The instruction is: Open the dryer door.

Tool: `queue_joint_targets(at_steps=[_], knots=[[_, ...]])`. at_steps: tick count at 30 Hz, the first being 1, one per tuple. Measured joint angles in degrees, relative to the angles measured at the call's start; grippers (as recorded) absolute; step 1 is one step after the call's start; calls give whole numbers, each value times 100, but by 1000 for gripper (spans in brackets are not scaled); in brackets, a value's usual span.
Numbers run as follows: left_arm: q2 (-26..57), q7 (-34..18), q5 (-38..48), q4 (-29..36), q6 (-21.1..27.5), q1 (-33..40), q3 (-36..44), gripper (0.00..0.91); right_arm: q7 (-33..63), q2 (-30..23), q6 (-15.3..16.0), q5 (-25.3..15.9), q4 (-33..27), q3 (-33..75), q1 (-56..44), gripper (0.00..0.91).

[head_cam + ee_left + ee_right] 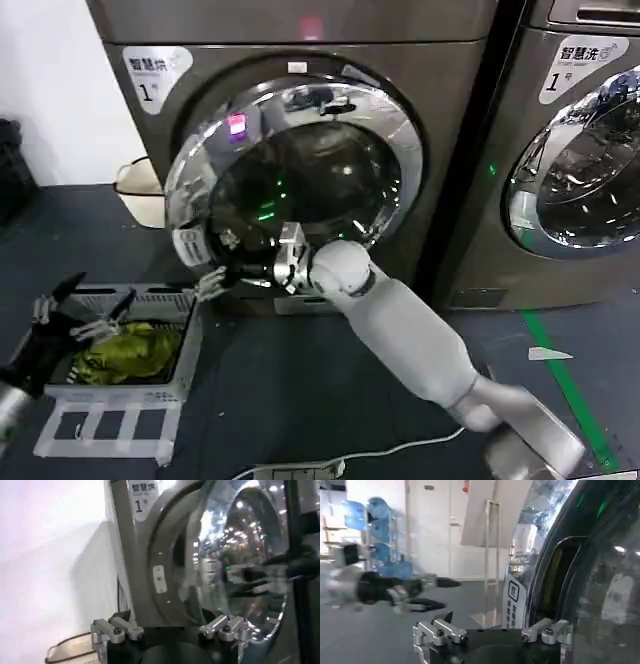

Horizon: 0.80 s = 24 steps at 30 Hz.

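Head view gives me the big picture: the dryer fills the upper middle, grey-brown, with a white sticker at its upper left carrying Chinese characters and a large "1". A second machine stands just to its right with a similar sticker; I can read the characters 智慧洗 there, with a "1" below. The dryer door, a chrome-ringed round glass port, sits swung partly out from the front panel, its left edge standing away from the cabinet. My right arm reaches across from lower right, and the right gripper is at the door's lower left rim, fingers spread, with nothing pinched that I can see. A laundry basket holding a yellow-green cloth sits on the dark floor at lower left; my left gripper hovers over it, fingers spread and empty.

Left wrist view shows me the gap behind the door and the door latch plate, which the head camera hides. Right wrist view looks past the door edge to blue water bottles on a rack.
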<state>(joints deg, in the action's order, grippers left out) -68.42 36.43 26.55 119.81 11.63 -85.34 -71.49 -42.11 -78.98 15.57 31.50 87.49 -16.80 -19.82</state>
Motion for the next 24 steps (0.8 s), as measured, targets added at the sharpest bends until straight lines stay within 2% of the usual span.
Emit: queue_joint_targets(at_steps=[4,12,24], knots=[[146,-30,9,-75,23,102,-12,907,-345,154,-7,62,200,77,-73,907],[347,-65,136,-126,158,302,-5,907,-1171,500,-306,124,505,213,-223,907],[453,-70,191,-48,249,430,184,907,-1877,874,-537,304,559,443,-373,907]])
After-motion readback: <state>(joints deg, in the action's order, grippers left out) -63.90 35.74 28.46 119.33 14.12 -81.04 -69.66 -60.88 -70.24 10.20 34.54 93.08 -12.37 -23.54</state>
